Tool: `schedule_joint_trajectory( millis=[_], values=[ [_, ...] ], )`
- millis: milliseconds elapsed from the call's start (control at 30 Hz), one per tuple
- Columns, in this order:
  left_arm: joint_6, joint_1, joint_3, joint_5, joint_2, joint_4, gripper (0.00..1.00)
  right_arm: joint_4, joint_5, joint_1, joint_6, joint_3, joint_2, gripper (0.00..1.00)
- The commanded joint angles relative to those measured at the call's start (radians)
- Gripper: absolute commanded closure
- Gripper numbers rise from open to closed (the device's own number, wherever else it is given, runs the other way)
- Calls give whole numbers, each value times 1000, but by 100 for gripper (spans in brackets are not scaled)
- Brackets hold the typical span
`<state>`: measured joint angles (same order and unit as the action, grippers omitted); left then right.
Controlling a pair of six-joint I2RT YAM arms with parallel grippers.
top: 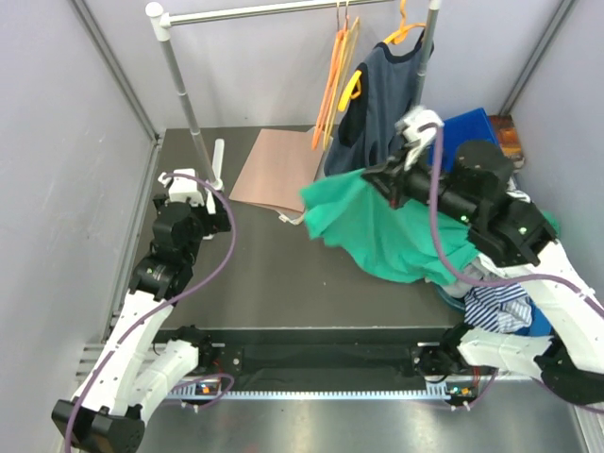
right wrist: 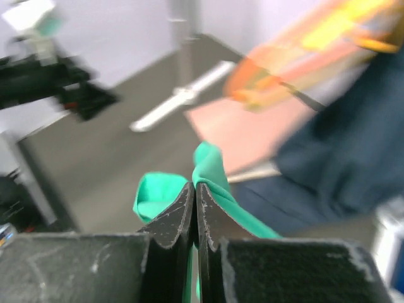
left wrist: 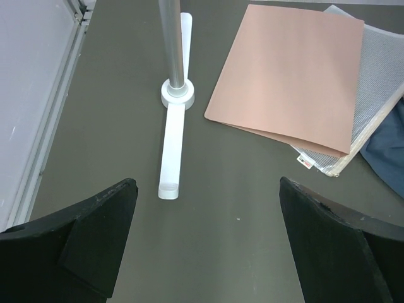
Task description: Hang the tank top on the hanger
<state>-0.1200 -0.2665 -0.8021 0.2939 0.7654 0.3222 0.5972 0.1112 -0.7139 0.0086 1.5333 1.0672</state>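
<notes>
— State of the right gripper (top: 392, 184)?
— Pinched tight on a fold of the tank top (top: 396, 236), jaws together with teal cloth squeezed between. Held high, seemingly to lift the cloth off the table (top: 264, 274) and let it hang open. Draped down right of centre for the most part, trailing toward the striped garment (top: 500, 307) at the near right.
— And the hanger (top: 336, 90)?
— Hung bare on the rail (top: 274, 13) at the far side, just left of the navy top (top: 387, 104). Apart from the teal cloth; not yet threaded.
— The left gripper (top: 184, 184)?
— Spread wide, holding nothing. Parked well above the table at the left near the rail's foot (left wrist: 172, 145), probably to leave room.
— Next?
— Likely calls for finding a strap opening. Hard to slip over a hanger arm while bunched from a single pinch.
</notes>
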Motion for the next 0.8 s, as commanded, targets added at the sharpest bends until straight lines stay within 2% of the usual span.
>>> schedule_joint_trajectory(
  millis=[0, 67, 200, 367, 500, 700, 733, 767],
  values=[
    [10, 6, -2, 14, -24, -54, 1, -233, 168, -187, -48, -21, 134, 100],
    [10, 6, -6, 21, -32, -58, 1, -298, 170, -243, -41, -1, 260, 100],
    [-10, 6, -31, 33, -46, -46, 1, -393, 162, -346, 22, 152, 489, 100],
    [-49, 6, -39, 51, -87, -14, 1, -413, 154, -374, 85, 335, 709, 100],
    [-73, 6, -26, 77, -107, 12, 1, -412, 72, -383, 96, 445, 796, 100],
    [-148, 4, 6, 54, -120, 28, 2, -392, 10, -369, 96, 441, 846, 100],
    [-188, 4, 24, 47, -118, 25, 2, -381, 7, -365, 100, 439, 844, 76],
    [-213, 4, 35, 24, -112, 15, 3, -364, -1, -357, 103, 435, 840, 58]
  ],
)
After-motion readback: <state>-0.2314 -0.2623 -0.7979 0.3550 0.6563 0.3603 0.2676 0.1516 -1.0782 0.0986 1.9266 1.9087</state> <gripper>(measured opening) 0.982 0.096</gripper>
